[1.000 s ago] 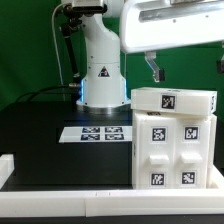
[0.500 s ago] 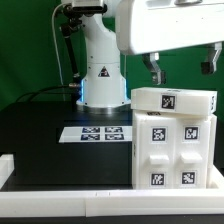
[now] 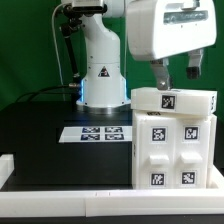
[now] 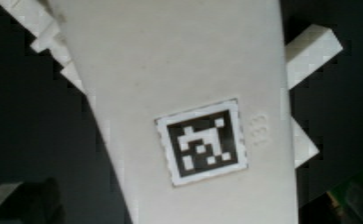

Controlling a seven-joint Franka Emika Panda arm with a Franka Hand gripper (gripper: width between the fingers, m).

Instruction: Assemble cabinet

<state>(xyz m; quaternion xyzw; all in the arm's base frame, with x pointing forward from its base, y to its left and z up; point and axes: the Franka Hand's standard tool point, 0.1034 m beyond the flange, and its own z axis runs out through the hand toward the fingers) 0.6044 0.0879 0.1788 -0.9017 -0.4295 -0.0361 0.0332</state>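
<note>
Visible above cabinet (image 3: 172, 140): gripper (image 3: 174, 79) fingertips.

gripper (image 3: 175, 72) shifted toward exterior view's left, lower, nearer cabinet (image 3: 172, 138) top

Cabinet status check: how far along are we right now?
Looks done: the cabinet stands on the table with two tagged door panels on its front and a top piece on. In hand: nothing; the gripper hovers over the top, fingers apart. I can't tell what remains.
</note>
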